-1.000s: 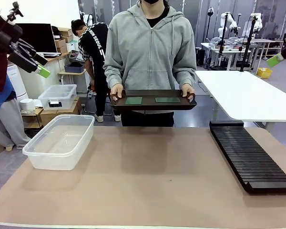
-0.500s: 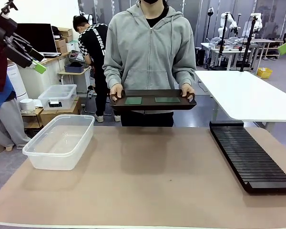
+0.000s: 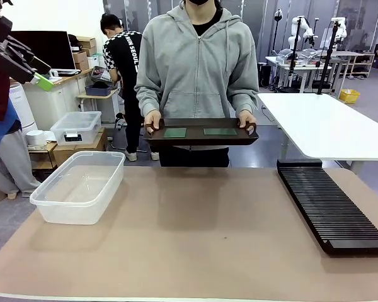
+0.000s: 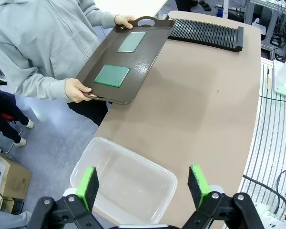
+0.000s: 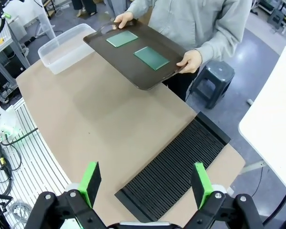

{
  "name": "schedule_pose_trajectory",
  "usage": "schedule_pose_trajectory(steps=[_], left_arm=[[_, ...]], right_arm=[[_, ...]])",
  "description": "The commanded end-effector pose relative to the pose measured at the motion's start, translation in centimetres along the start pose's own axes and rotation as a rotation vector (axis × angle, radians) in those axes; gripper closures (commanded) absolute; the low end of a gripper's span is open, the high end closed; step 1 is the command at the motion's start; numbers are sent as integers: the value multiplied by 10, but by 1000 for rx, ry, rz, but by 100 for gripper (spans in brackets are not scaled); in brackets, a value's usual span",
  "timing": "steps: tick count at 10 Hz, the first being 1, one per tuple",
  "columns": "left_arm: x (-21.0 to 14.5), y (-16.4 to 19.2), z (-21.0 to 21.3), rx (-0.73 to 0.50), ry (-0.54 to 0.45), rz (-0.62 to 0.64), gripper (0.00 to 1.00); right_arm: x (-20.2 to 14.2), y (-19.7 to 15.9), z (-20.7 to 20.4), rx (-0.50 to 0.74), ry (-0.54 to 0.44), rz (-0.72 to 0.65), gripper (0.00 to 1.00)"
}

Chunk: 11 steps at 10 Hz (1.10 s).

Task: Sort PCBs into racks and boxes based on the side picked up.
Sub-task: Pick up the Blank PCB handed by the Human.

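A person at the far side holds a dark brown tray (image 3: 201, 139) level in both hands above the table's far edge. Two green PCBs (image 3: 175, 133) (image 3: 220, 131) lie flat on it side by side, seen also as PCBs (image 4: 112, 75) (image 4: 132, 41) and PCBs (image 5: 122, 38) (image 5: 151, 57). The clear box (image 3: 79, 185) stands empty at the table's left, the long black rack (image 3: 331, 204) at its right. My left gripper (image 4: 143, 183) hangs open high above the box (image 4: 128, 148). My right gripper (image 5: 146, 183) is open high above the rack (image 5: 174, 171). Both hold nothing.
A smaller lidded clear box (image 3: 75, 128) sits on a low shelf beyond the table's left. A white table (image 3: 327, 126) stands behind the rack, with a stool (image 5: 211, 76) next to the person. Another person stands farther back. Bare tan tabletop (image 3: 201, 233) lies between box and rack.
My left gripper has risen and drawn back toward the upper left corner. My right gripper has lifted away past the upper right edge. The person's tray has hardly moved.
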<state>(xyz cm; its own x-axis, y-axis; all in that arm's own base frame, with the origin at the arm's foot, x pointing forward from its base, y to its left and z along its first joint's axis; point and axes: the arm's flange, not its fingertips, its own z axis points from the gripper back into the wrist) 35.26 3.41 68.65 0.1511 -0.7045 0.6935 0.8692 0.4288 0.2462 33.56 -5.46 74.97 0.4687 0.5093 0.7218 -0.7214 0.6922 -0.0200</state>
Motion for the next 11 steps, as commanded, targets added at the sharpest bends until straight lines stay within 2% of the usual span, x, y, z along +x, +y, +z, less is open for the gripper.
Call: schedule_pose_trajectory(steps=[1, 11], left_arm=[[-4, -11, 2, -4, 15, -17, 0], [4, -10, 7, -2, -3, -19, 0]], right_arm=[[-8, 5, 5, -15, 11, 23, 0], [-6, 3, 14, -22, -17, -5, 0]])
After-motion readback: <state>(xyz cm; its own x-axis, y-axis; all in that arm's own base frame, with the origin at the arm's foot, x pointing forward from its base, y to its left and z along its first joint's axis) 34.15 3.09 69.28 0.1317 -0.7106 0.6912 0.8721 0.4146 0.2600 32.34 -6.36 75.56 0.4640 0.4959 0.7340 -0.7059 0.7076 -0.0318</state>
